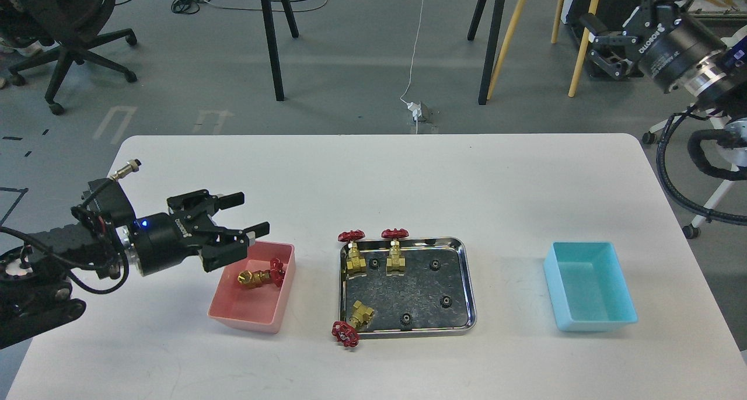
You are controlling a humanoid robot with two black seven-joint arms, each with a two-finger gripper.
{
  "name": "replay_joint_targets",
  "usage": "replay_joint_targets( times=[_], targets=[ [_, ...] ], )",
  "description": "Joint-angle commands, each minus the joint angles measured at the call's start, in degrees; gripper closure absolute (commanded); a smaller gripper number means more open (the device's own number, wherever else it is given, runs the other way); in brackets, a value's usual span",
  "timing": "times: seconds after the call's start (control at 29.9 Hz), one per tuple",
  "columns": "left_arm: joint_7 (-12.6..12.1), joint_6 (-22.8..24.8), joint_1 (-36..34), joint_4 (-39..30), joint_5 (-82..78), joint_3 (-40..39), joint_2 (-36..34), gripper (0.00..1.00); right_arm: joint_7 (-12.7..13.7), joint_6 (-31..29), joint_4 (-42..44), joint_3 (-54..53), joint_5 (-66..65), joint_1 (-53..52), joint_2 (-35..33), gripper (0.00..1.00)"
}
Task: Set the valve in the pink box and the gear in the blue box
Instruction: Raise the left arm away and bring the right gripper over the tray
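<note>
- Valves come first at the bottom of the frame: you see one [355,321] lying at the lower left corner of the steel tray [470,306], its red handwheel hanging over the rim onto the white table [408,178].
- You find four small black gears on the tray floor; the nearest gear [405,318] sits by the lower rim, with others at [446,301], [434,264] and [374,263].
- Two more valves [353,254] and [395,253] stand along the tray's upper rim, red wheels up.
- At lower left, the pink box [280,306] holds a valve [261,275] lying on its side on the box floor.
- At lower right, the blue box [607,321] sits well apart from the tray.
- Your left gripper [244,221] hangs above the pink box's upper left edge, fingers spread and gripping nothing.
- Your right gripper [604,38] is raised at the upper right of the frame, off the table; its fingers look parted and bare.
</note>
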State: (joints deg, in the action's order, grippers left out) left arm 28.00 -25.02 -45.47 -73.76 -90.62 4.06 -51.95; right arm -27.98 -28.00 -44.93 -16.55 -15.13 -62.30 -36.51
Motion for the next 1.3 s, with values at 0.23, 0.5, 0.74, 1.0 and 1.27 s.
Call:
replay_joint_targets(
  times=[0.23,0.5,0.74,1.0,1.27],
  targets=[
    [0.00,5.85,0.03,-2.44,34.15,-22.06,6.41,0.10,1.09,0.00,-14.38,20.84,-39.59,-13.10,4.86,0.01],
    [0.00,30.53,1.17,-3.76,68.98,-40.00,15.29,0.09,0.74,0.00,-25.11,38.50,-52.45,-22.24,13.47,0.01],
    [0.00,42.60,6.18,-3.85,71.29,-47.22,21.88,0.08,0.74,0.00,-24.77,48.80,-57.90,-25.94,21.56,0.01],
    [0.00,43.04,8.55,-3.85,71.20,-47.31,24.09,0.07,2.93,0.00,-15.29,57.41,-60.81,-25.33,35.00,0.02],
    [0.00,43.04,11.10,-5.34,71.20,-48.71,23.65,0.07,5.04,0.00,-7.10,60.76,-61.86,-20.85,36.51,0.10]
  ],
)
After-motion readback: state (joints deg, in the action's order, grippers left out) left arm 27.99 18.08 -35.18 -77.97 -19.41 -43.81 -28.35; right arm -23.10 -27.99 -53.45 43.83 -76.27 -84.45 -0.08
